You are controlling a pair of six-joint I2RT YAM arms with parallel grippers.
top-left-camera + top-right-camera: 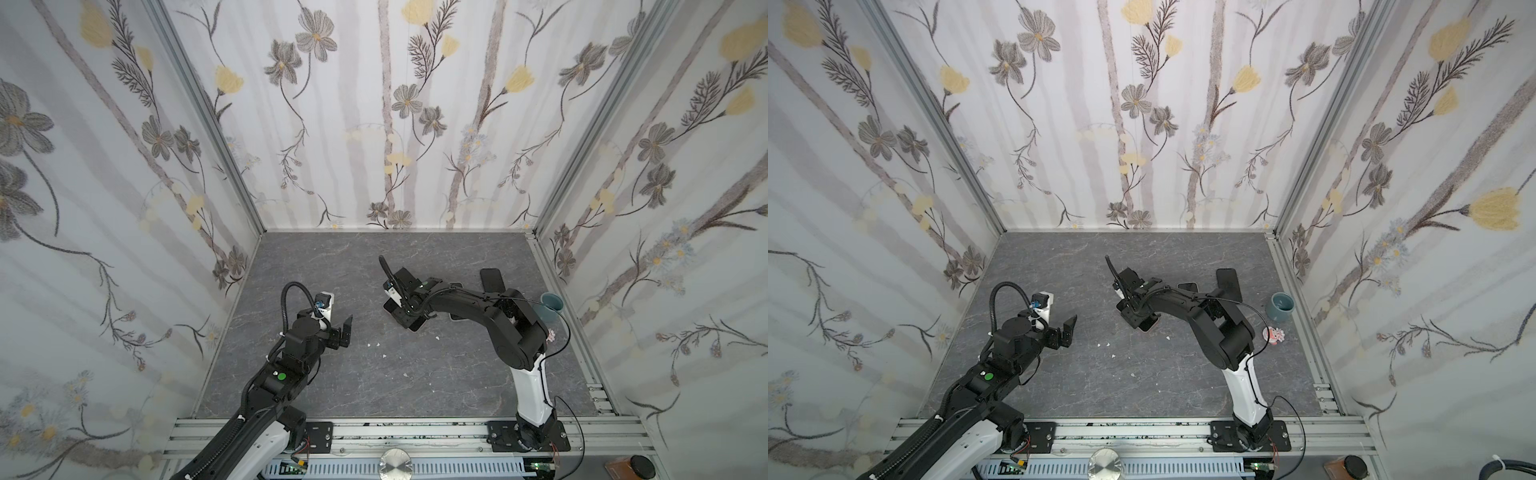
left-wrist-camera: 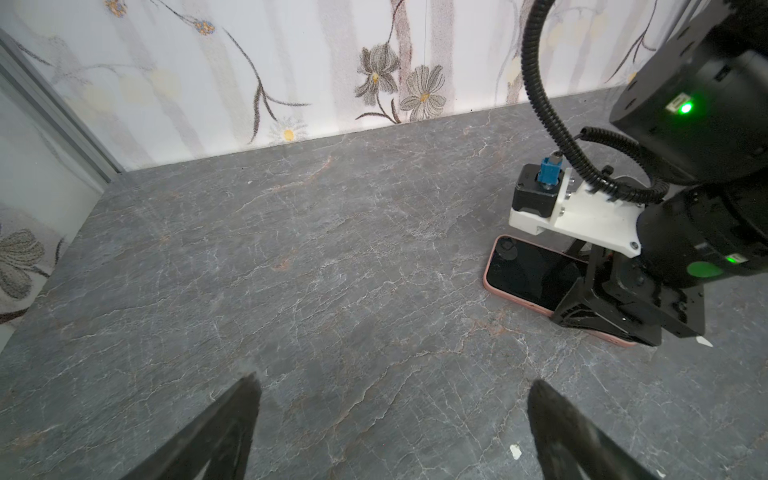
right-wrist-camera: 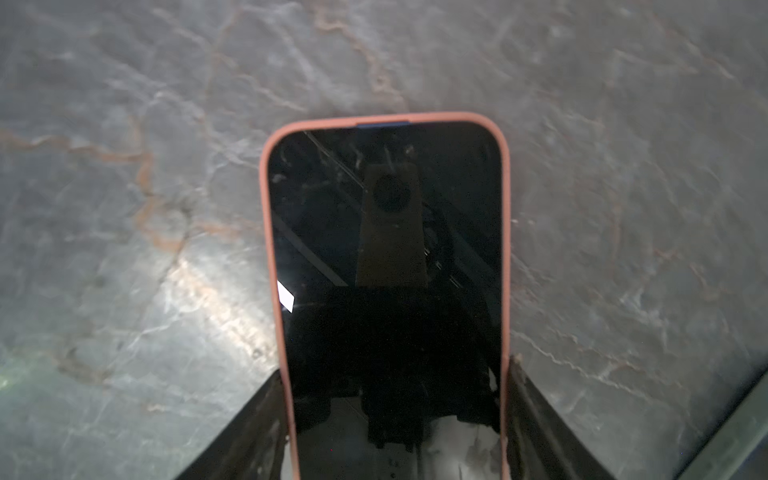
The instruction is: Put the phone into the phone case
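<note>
1. Shows a phone (image 3: 384, 249) with a dark, glossy screen facing up, already seated in a salmon-pink phone case (image 3: 266, 208). Lies flat near the middle of the grey veined table (image 1: 332, 266).
2. Reaches in from 3 o'clock with the right gripper (image 3: 397, 368), wrist tipped down. Presses one finger against each long side of the phone case, clamped on it.
3. Holds the left gripper (image 2: 392, 382) at 9 o'clock of the phone, well apart from it, fingers spread wide with nothing between.
4. Leaves bare table from 9 to 12 o'clock, up to the back wall (image 1: 374, 166). Crowds 2 o'clock with a black slab (image 1: 492, 280) and 3 o'clock with a blue-grey cup (image 1: 552, 305) by the side edge.
</note>
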